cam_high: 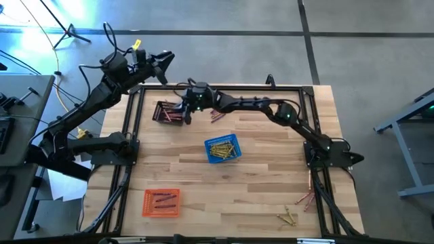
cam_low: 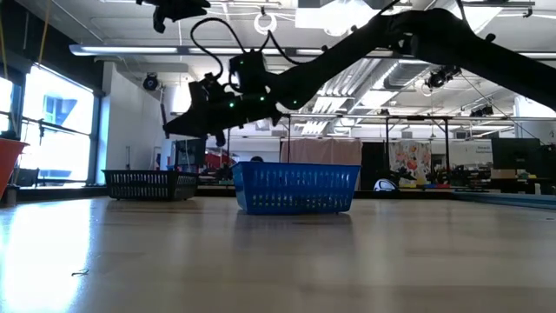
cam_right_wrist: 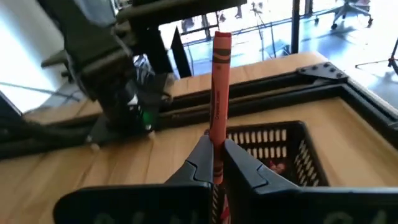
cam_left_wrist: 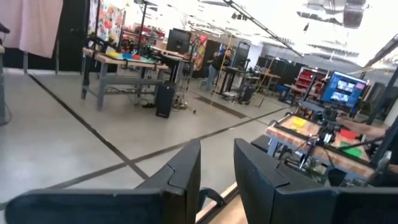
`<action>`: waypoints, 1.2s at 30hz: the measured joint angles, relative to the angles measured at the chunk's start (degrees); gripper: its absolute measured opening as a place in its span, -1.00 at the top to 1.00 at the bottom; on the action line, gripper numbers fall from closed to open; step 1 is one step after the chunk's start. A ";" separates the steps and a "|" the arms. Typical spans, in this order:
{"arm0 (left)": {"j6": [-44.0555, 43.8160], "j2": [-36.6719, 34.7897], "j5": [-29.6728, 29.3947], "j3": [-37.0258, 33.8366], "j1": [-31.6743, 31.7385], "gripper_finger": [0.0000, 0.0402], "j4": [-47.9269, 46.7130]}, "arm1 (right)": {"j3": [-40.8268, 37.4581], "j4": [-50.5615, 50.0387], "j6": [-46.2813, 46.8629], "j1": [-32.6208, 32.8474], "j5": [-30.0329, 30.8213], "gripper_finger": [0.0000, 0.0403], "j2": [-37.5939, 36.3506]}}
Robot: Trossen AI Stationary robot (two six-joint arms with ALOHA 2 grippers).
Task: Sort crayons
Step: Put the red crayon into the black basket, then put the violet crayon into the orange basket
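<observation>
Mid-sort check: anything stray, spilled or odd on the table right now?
Yes. Loose crayons lie scattered near the table's front right corner, and a few more sit on the wood just beside the black basket, outside any basket. The right end effector is shut on a red crayon above that basket.

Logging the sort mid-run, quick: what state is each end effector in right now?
Left end effector: open, empty, raised off the table's far left corner.
Right end effector: closed on a red crayon, above the black basket.

Right arm stretches across the table's far side, right gripper (cam_right_wrist: 214, 163) clamped tight. Left arm is folded back off the far-left corner, left gripper (cam_left_wrist: 217, 171) raised, fingers slightly parted.
</observation>
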 joint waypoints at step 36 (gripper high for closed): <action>-0.94 0.00 -0.06 0.00 -0.02 0.58 -1.60 | -0.02 -75.17 -32.05 -9.63 6.88 0.32 -14.49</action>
